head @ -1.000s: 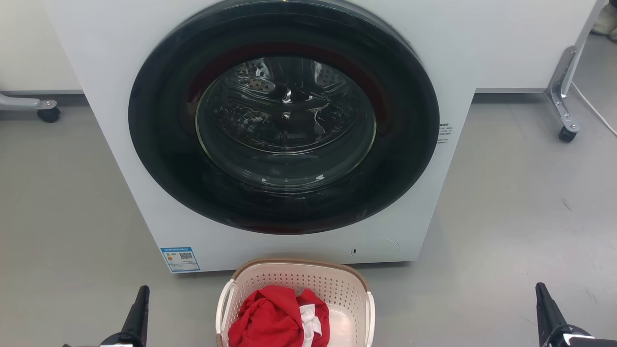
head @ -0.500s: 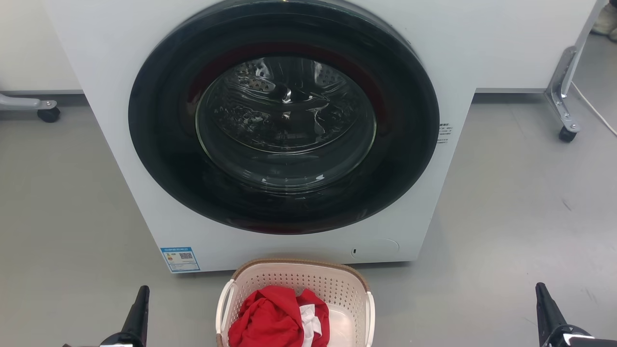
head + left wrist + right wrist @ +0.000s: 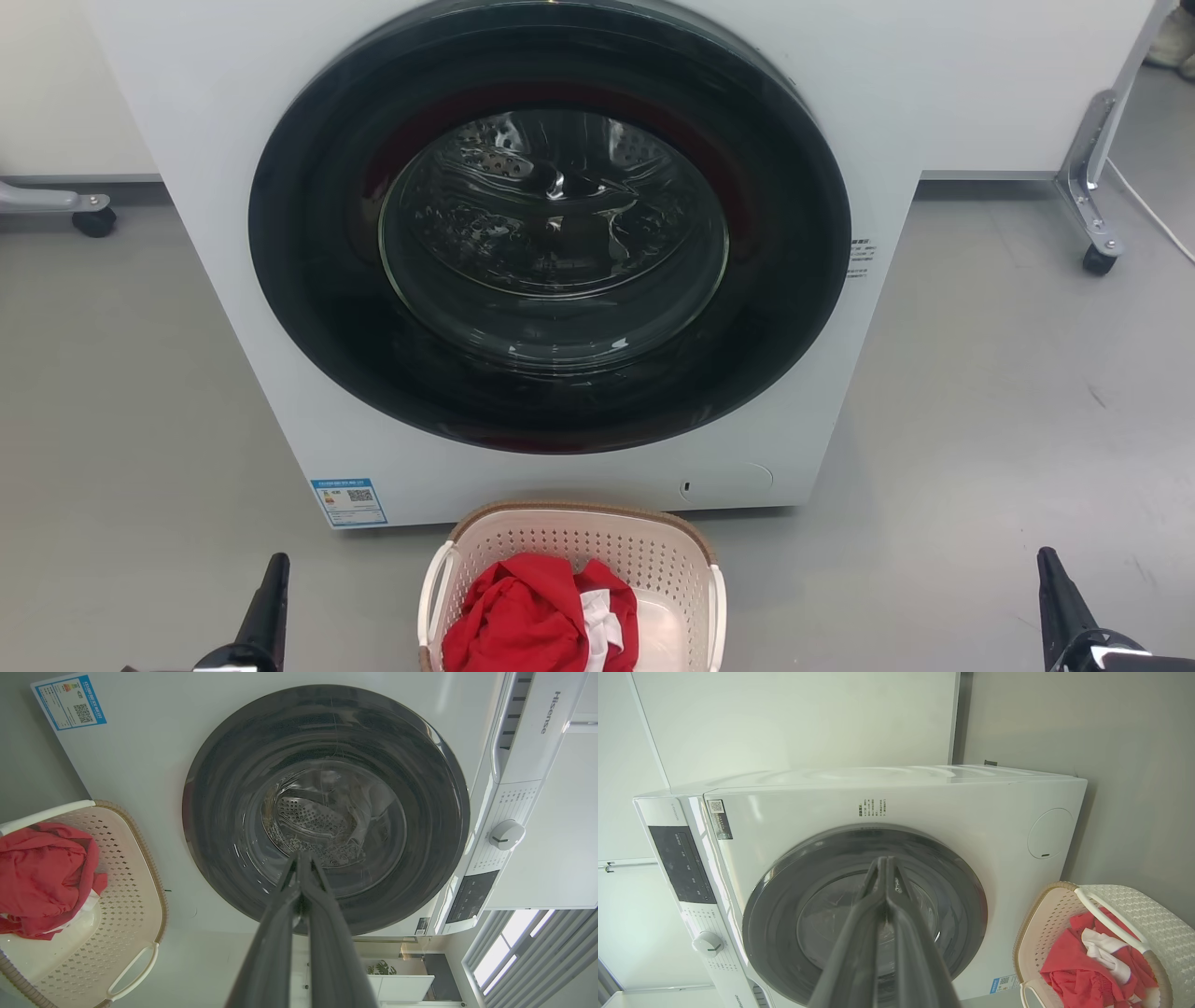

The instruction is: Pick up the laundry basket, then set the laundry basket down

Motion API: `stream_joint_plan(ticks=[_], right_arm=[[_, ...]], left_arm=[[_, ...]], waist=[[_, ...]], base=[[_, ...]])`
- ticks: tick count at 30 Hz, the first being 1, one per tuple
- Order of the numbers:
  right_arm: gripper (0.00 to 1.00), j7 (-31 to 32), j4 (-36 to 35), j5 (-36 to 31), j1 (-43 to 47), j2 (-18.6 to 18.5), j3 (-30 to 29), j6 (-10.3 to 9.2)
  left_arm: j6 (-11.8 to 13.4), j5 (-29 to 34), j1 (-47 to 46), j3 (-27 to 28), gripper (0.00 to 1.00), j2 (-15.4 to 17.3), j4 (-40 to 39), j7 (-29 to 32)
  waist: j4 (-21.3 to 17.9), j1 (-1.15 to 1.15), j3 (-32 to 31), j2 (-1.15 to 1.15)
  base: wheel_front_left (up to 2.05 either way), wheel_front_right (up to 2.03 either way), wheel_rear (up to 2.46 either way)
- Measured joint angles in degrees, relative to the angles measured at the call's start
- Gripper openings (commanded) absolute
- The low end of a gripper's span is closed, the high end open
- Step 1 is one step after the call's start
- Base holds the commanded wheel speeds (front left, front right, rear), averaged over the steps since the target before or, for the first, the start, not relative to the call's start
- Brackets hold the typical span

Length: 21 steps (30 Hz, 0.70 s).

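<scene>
Laundry basket (image 3: 597,546) sat upright on the floor (image 3: 1008,420), centred just in front of the washing machine (image 3: 896,103), below its closed door (image 3: 551,224). Couldn't tell whether the far rim touched the machine's front. Red clothes (image 3: 523,616) and a bit of white cloth (image 3: 602,627) lay inside, heaped toward the robot's left.

Left gripper (image 3: 276,567) was low at the left and right gripper (image 3: 1046,560) low at the right. Both were well apart from the basket and pointed at the machine. In both wrist views the jaws were pressed together and held nothing.

Stage call: ambiguous. A basket on the floor with both arms clear fits a basket waiting to be lifted, and equally one already put back down. The frames don't settle it, so I'm not calling a move.

Handling notes, as judgement:
- The white side handles (image 3: 431,588) (image 3: 717,607) were the obvious grip points, one on each arm's side.
- Thin loops, so jaws shut like this couldn't take one.
- Perforated plastic walls would likely flex, so the handles looked safer than the rim.
- The off-centre load could tip the basket toward its left, so level carrying mattered.
- The machine's front was close behind, leaving little clearance on that side.
</scene>
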Motion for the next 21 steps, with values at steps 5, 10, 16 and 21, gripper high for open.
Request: stream_joint_plan(ticks=[5,10,16,21], right_arm=[[0.00,0.0,0.0,0.0,0.0,0.0,0.0,0.00],[0.00,0.0,0.0,0.0,0.0,0.0,0.0,0.00],[0.00,0.0,0.0,0.0,0.0,0.0,0.0,0.00],[0.00,0.0,0.0,0.0,0.0,0.0,0.0,0.00]], left_arm=[[0.0,0.0,0.0,0.0,0.00,0.0,0.0,0.0],[0.0,0.0,0.0,0.0,0.00,0.0,0.0,0.0],[0.0,0.0,0.0,0.0,0.00,0.0,0.0,0.0],[0.0,0.0,0.0,0.0,0.00,0.0,0.0,0.0]], waist=[[0.0,0.00,0.0,0.00],[0.0,0.00,0.0,0.00],[0.0,0.00,0.0,0.00],[0.0,0.00,0.0,0.00]], base=[[0.00,0.00,0.00],[0.00,0.00,0.00],[0.00,0.00,0.00],[0.00,0.00,0.00]])
